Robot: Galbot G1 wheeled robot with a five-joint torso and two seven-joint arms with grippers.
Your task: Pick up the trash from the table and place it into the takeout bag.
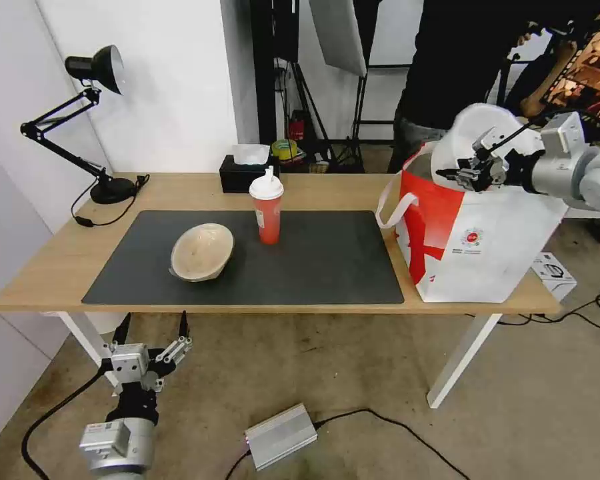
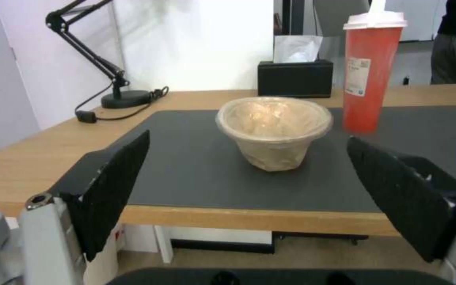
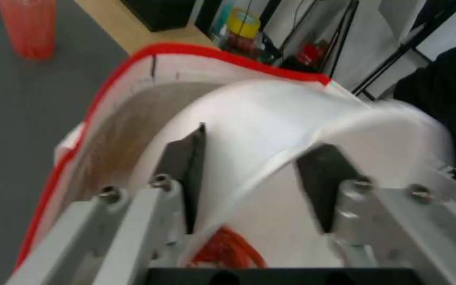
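Observation:
My right gripper (image 1: 463,175) is opening at the rim of the large white bowl (image 1: 479,137), which hangs tilted on its side over the open mouth of the takeout bag (image 1: 480,247). In the right wrist view the fingers (image 3: 186,174) straddle the bowl (image 3: 270,118), with red scraps inside it and the bag's red rim (image 3: 107,91) above and to the left. The red cup (image 1: 267,213) and the beige bowl (image 1: 202,251) stand on the dark mat (image 1: 327,260) of the table (image 1: 60,267). My left gripper (image 1: 153,323) waits open in front of the table's front edge, facing the beige bowl (image 2: 273,126) and cup (image 2: 370,71).
A black tissue box (image 1: 247,173) and a desk lamp (image 1: 107,187) stand at the table's back edge. A person in black stands behind the bag. On the floor lie a silver box (image 1: 280,437) with a cable and a white carton (image 1: 553,273).

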